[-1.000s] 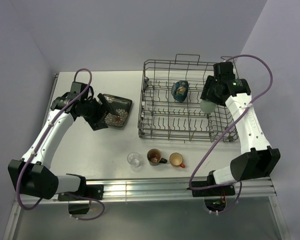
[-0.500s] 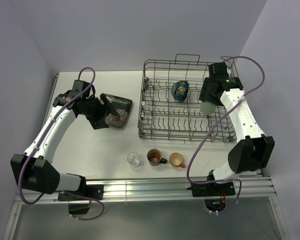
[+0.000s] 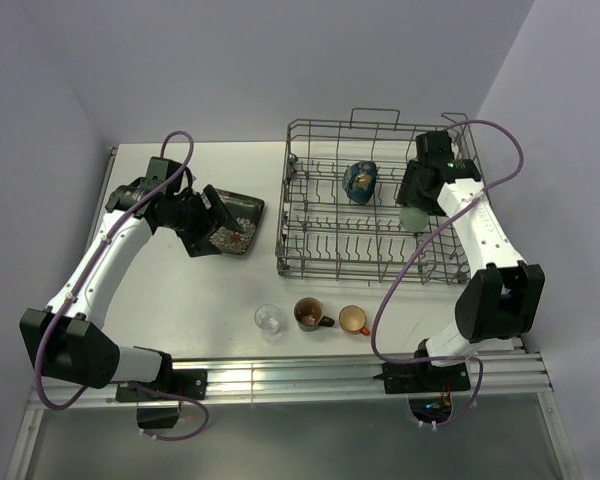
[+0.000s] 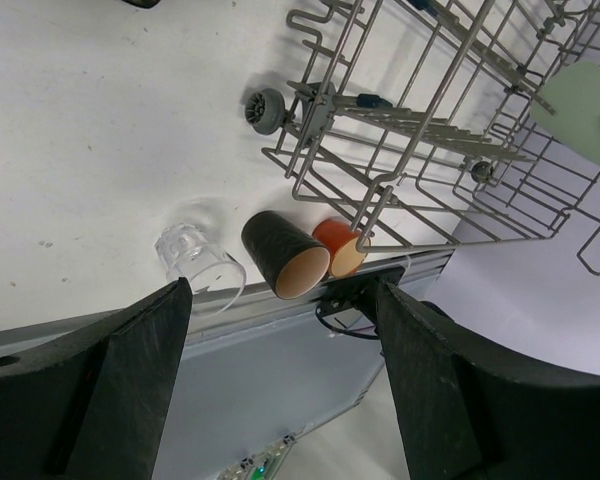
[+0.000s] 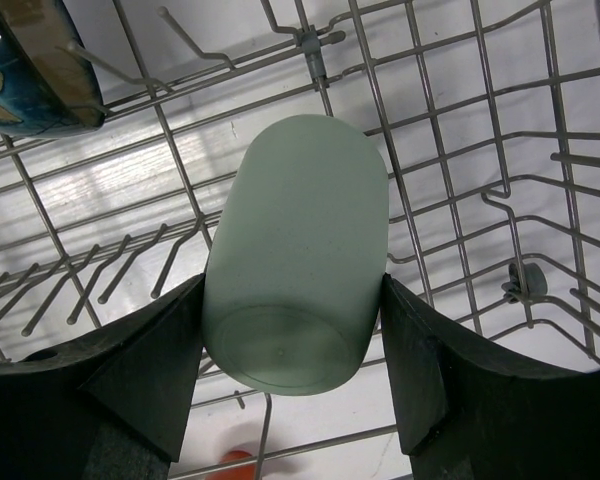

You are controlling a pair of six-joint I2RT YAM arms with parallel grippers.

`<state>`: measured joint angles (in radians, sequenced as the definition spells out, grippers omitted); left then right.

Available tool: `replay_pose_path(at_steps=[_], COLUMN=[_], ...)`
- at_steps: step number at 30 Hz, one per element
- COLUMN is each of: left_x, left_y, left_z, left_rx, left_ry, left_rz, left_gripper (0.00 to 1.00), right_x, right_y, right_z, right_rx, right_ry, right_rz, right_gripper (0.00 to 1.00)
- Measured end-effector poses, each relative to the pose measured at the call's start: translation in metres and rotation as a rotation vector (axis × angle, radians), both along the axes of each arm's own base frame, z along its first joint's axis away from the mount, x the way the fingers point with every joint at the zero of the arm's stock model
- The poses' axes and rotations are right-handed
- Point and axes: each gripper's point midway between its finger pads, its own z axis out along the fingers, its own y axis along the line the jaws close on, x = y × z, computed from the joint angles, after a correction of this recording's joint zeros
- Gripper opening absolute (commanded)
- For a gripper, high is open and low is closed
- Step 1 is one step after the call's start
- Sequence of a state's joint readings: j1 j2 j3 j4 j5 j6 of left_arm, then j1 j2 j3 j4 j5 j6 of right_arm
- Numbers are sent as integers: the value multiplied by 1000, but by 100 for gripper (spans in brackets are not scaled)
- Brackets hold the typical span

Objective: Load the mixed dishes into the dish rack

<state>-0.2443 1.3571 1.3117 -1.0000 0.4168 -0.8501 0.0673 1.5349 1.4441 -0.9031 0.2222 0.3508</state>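
Nearest the arm bases, three dishes stand in a row on the white tabletop, outside the rack: a small clear glass, a dark brown mug just to its right, and a small orange mug beside that. None of them is being handled.

Further back on the left lies the dark square plate with white flower patterns, also on the tabletop. The left gripper hovers at its left edge with its jaws spread wide; in the left wrist view nothing sits between its fingers.

To the right is the large grey wire dish rack. Over its right end the right gripper is closed on the pale green cup, one finger pressed to each side and the cup's base towards the wrist camera. We cannot tell whether the cup touches the tines.

Furthest back, the tan-inside dark-blue bowl stands on edge among the tines inside the rack.

We judge the task less than halfway done: one dish is loaded and the cup is at the rack but not yet let go. The plate, the glass and both mugs remain.
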Motion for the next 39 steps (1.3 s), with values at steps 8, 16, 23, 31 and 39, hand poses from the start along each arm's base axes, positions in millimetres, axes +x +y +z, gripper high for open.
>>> replay_pose_path(at_steps=[8,16,23,31,39], left_x=[-6,-21,-46,-65,-69], left_y=[-26,-78,-110,-124,-124], left_z=[2,13,-6,-21,-22], left_rx=[1,6,44,98,124], left_ry=[14,-13,39,57,49], left_rz=[-88,-280,-422,-505,-520], left_gripper=[81,80,80,80,80], right_x=[0,-7,-8,-15,-19], right_y=[-1,-4,-1,0,4], right_z=[-6,-20,-17,12,12], right_rx=[4,12,25,35,21], right_ry=[6,38,32,-56,-55], right_rz=[-2,-15,-7,-2,22], right_gripper=[20,100,100,100,100])
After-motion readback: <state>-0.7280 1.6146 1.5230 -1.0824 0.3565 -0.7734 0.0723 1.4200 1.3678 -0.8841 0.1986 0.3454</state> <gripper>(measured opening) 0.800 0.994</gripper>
